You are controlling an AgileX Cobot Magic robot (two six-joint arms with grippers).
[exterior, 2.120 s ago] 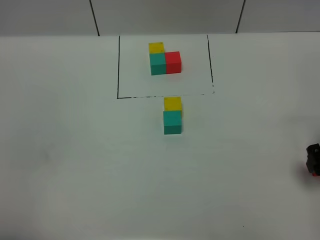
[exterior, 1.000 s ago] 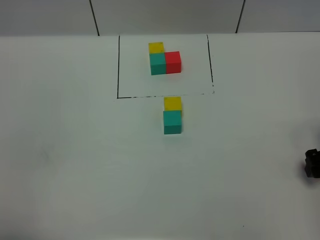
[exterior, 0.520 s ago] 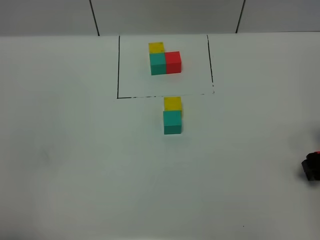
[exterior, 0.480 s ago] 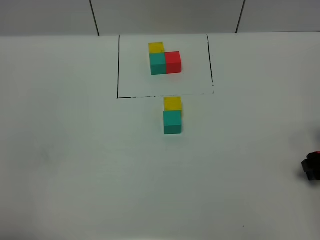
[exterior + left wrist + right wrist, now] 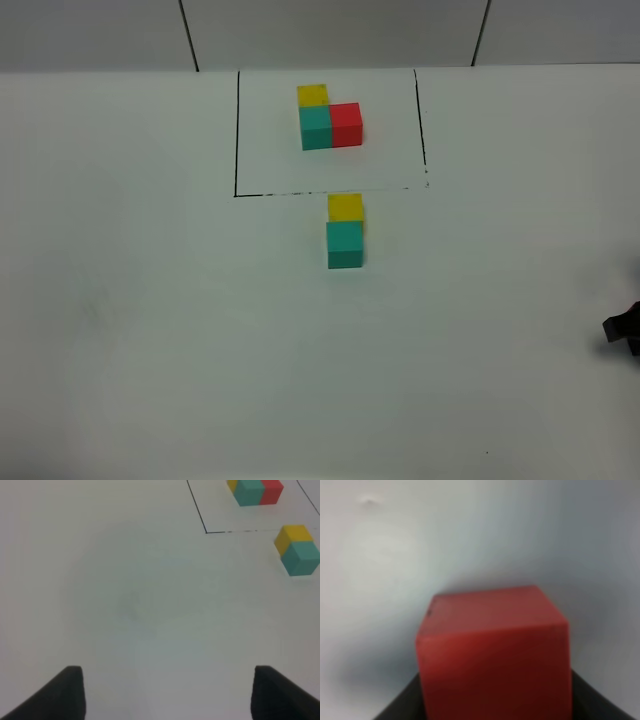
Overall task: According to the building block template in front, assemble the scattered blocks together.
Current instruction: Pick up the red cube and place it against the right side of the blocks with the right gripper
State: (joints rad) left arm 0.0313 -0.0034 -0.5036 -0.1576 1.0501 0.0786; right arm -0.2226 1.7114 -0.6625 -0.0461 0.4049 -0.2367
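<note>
Desk: Any lettering legible in this scene?

Photographer: None readable. The building block template (image 5: 330,122) shows plain yellow, teal-green and red faces; the black line (image 5: 237,130) around it (a drawn frame, no characters) spells nothing, and the red cube (image 5: 492,650) seen close up is unmarked.

The template (image 5: 328,122) is yellow, teal-green and red, inside a thin black frame (image 5: 237,130) on the plain white surface (image 5: 150,300). The yellow cube (image 5: 346,207), teal cube (image 5: 345,243) and red cube (image 5: 492,650) are unpatterned.
</note>
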